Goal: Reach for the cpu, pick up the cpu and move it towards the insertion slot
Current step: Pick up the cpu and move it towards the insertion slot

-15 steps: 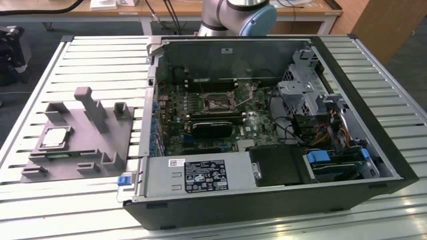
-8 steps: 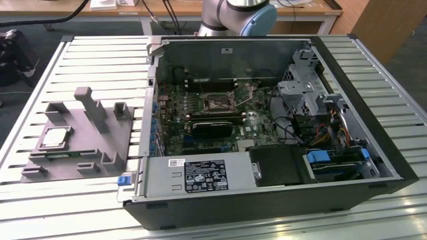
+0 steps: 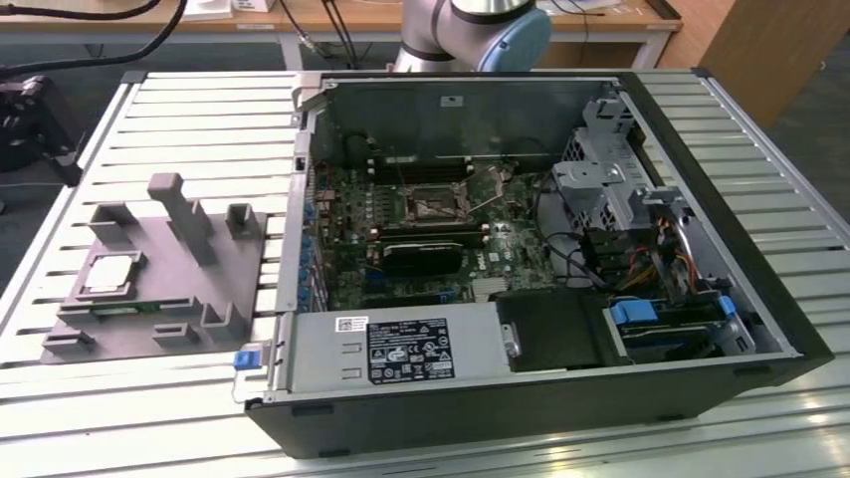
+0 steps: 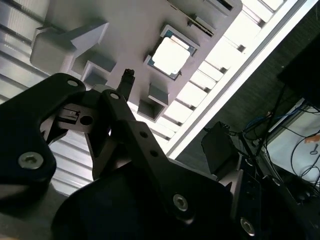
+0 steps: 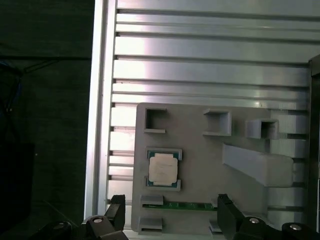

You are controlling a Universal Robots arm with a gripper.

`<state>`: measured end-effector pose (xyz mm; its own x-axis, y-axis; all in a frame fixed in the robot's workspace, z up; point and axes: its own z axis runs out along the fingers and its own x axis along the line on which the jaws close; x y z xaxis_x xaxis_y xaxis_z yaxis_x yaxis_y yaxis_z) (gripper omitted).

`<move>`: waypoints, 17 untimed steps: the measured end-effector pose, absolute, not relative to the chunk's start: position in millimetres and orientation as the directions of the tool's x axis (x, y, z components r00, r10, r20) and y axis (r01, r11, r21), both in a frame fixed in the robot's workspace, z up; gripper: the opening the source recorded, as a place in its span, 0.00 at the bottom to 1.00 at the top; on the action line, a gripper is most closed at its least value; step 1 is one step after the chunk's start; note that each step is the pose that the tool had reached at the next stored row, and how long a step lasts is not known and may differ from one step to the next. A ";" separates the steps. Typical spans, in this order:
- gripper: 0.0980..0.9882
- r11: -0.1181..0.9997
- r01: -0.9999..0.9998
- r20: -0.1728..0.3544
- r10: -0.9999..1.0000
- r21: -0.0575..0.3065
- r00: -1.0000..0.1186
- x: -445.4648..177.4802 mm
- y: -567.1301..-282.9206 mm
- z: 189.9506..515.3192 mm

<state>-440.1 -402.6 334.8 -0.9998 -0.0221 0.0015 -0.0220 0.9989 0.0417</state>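
1. The cpu (image 3: pixel 109 276) would probably handle as a light, stiff, thin plate. Its smooth metal top looked slippery, and the contacts beneath are likely fragile, so it calls for a gentle pinch.
2. The best hold seemed to be on two opposite bare edges. In the first wrist view, small raised lips of the pocket framed its other two sides.
3. It was a small flat square, with a silvery-white metal lid and a darker rim around it.
4. It lay flat in a shallow pocket of a grey moulded holder tray (image 3: pixel 179 284), at about 9 o'clock in the exterior view.
5. The gripper (image 5: pixel 170 205) hung above the tray, clear of the chip. Its jaws were spread wide apart and held nothing.
6. A thin green memory stick (image 5: pixel 187 205) lay in the tray just beside the chip's pocket.
7. The tray rested on a slatted aluminium tabotop-style surface, the tabletop (image 3: pixel 199 119).
8. The insertion slot (image 3: pixel 435 204), a dark square socket in a shiny metal frame, sat on green circuit board inside an open computer case (image 3: pixel 531 408). It was well apart from the chip, toward 3 o'clock from it in the exterior view.
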 end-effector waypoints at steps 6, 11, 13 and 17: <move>0.81 0.999 -0.022 0.001 -0.022 0.042 -1.000 -441.7 -403.3 323.8; 0.81 0.999 -0.022 0.001 -0.022 0.042 -1.000 -443.6 -403.4 314.8; 0.81 0.999 -0.022 0.002 -0.022 0.042 -1.000 -443.8 -403.3 311.3; 0.81 0.999 -0.022 0.001 -0.022 0.042 -1.000 -443.9 -403.5 304.3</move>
<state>-443.9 -403.5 304.3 -0.9998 -0.0217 0.0014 -0.0216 0.9989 0.0420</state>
